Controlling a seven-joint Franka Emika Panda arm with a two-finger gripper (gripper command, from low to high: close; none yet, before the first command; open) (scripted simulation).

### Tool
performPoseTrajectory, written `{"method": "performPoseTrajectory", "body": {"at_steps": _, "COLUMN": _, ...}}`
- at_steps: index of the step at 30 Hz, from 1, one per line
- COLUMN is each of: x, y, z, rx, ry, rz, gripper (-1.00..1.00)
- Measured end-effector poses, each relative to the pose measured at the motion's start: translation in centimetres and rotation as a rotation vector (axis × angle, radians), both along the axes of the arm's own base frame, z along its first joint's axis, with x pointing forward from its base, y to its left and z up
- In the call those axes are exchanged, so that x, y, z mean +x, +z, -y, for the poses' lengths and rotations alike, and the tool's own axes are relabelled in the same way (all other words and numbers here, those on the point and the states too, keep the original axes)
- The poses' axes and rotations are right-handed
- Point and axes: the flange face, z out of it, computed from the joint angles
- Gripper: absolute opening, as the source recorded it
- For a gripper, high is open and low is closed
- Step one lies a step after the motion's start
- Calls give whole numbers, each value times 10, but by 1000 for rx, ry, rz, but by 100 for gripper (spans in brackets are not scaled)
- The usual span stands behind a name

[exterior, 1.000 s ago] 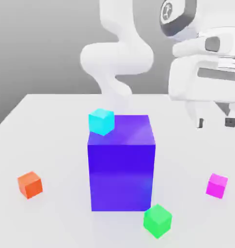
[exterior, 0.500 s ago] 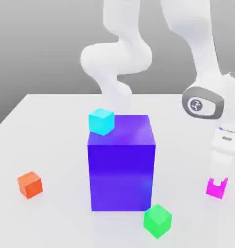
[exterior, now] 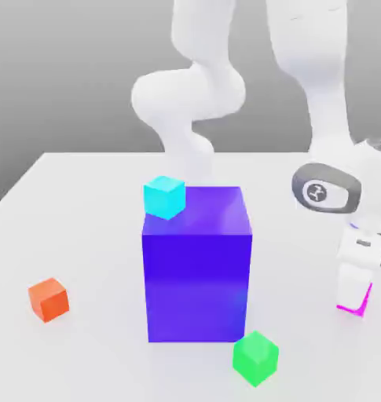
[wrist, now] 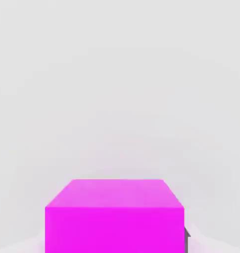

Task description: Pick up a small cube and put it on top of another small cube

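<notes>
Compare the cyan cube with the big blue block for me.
The cyan cube is small, while the blue block is far larger. The cyan cube is bright and light; the blue block is a deep violet-blue. The cyan cube sits up on the block's top, whereas the blue block stands on the table. Both have flat faces.

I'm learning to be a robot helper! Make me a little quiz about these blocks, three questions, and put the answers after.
1. Which small cube sits on top of the big blue block?
2. True or false: the green cube rests on the table.
3. Fill in: the robot's fingers are closed on the ____.

Key:
1. Light blue cube
2. True
3. Pink cube
</notes>
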Motion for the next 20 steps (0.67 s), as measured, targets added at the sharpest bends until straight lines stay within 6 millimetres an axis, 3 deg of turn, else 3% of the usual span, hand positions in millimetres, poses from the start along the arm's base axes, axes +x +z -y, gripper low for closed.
{"method": "performPoseTrajectory", "body": {"at_steps": 3, "x": 5, "y": 22, "z": 7, "rx": -8, "ry": -33, "rz": 0, "gripper": -100}}
{"method": "performPoseTrajectory", "body": {"at_steps": 8, "x": 66, "y": 44, "z": 78, "rx": -23, "ry": -466, "rz": 3, "gripper": -100}}
{"method": "performPoseTrajectory", "body": {"at_steps": 11, "x": 97, "y": 56, "z": 134, "rx": -18, "ry": -745, "rz": 1, "gripper": -100}}
{"method": "performPoseTrajectory", "body": {"at_steps": 14, "x": 125, "y": 47, "z": 187, "rx": -8, "ry": -1027, "rz": -3, "gripper": -100}}
{"method": "performPoseTrajectory", "body": {"at_steps": 16, "x": 130, "y": 25, "z": 198, "rx": -6, "ry": -1094, "rz": -4, "gripper": -100}}
{"method": "performPoseTrajectory", "body": {"at_steps": 17, "x": 130, "y": 16, "z": 200, "rx": -5, "ry": -1104, "rz": -5, "gripper": 100}}
{"method": "performPoseTrajectory", "body": {"at_steps": 20, "x": 130, "y": 16, "z": 200, "rx": -5, "ry": -1104, "rz": -5, "gripper": 100}}
